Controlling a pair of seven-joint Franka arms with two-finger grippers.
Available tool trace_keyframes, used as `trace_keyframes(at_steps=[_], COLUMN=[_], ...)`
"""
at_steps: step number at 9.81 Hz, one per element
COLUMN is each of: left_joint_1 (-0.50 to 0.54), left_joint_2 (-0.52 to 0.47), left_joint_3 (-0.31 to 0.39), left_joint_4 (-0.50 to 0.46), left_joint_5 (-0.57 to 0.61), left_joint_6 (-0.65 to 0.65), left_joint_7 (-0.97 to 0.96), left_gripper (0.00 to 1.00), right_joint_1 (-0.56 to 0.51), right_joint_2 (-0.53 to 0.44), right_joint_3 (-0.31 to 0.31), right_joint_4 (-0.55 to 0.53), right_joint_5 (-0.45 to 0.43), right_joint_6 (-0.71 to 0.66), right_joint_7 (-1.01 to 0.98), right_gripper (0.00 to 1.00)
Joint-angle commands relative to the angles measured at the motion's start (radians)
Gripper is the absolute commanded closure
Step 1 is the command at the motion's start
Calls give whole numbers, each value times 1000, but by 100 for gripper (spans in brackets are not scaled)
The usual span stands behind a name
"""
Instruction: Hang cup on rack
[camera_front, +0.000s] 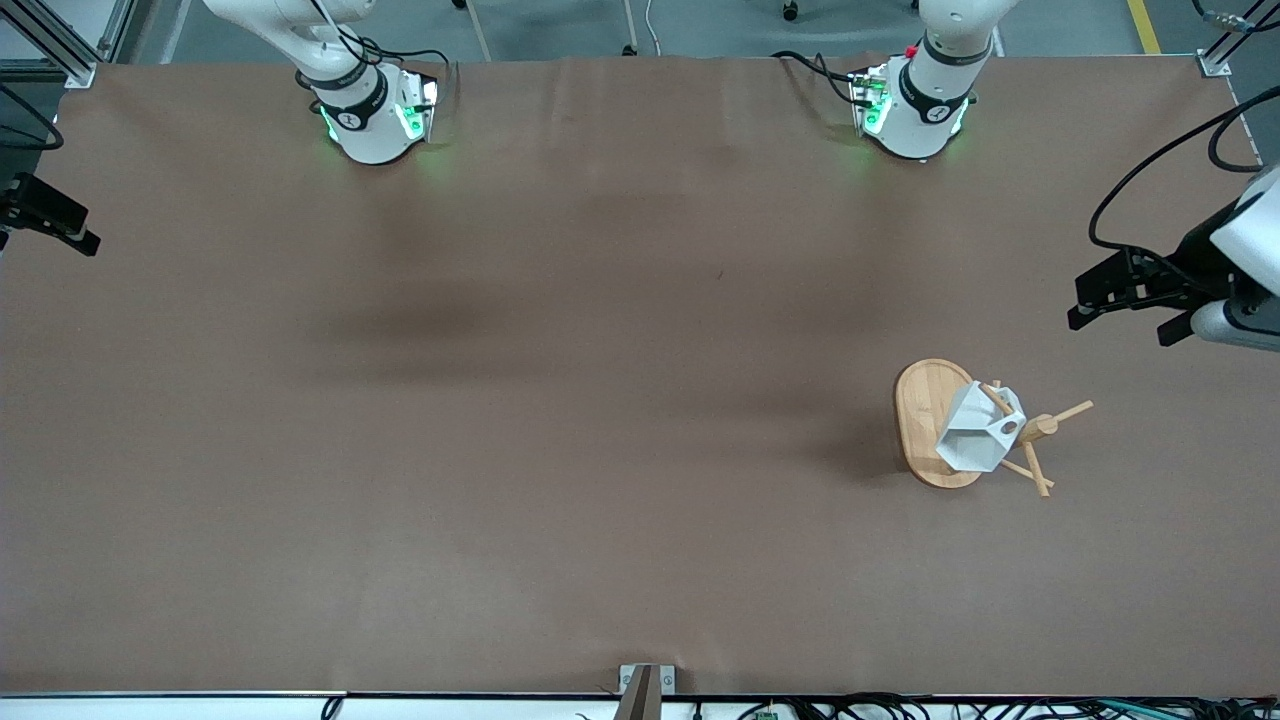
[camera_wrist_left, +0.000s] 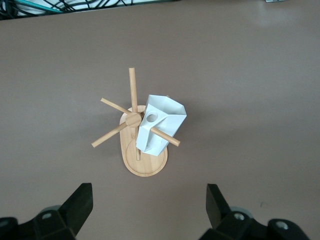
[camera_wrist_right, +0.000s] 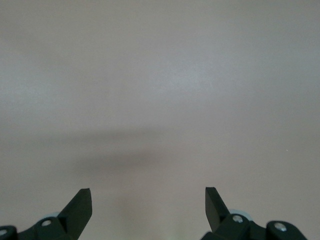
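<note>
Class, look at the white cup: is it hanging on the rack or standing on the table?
Hanging. A peg of the rack passes through the handle hole of the cup, which tilts above the oval base. Both grippers, left and right, are open and away.

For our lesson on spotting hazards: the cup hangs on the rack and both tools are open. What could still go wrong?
1. The cup hangs tilted on one thin peg of the rack; a knock might slip it off.
2. The open left tool hovers up near the rack; swinging low could clip a peg.
The right tool, open over bare table, poses little risk.
</note>
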Motion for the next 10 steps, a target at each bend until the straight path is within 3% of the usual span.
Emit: trace_keyframes(at_steps=[1,4,8,10], left_joint_1=[-176,-405,-646,-662], left_joint_2=[-43,-120,-212,-250], left_joint_3=[202,423,684,699], left_joint_4=[-27,-69,-174,-214], left_joint_5=[11,8,3,1], left_joint_6=[-41,-117,-108,-111], left_joint_7=[7,4,4,-16], left_gripper=[0,0,0,0], right_joint_1=[4,6,7,7], right_joint_2=[2,2,2,2], right_joint_3=[-1,-3,-1,-1], right_joint_4=[5,6,6,6], right_joint_5=[2,0,0,0], right_joint_6=[-1,-1,-1,-4], right_joint_7=[8,8,8,8], right_gripper=[0,0,0,0])
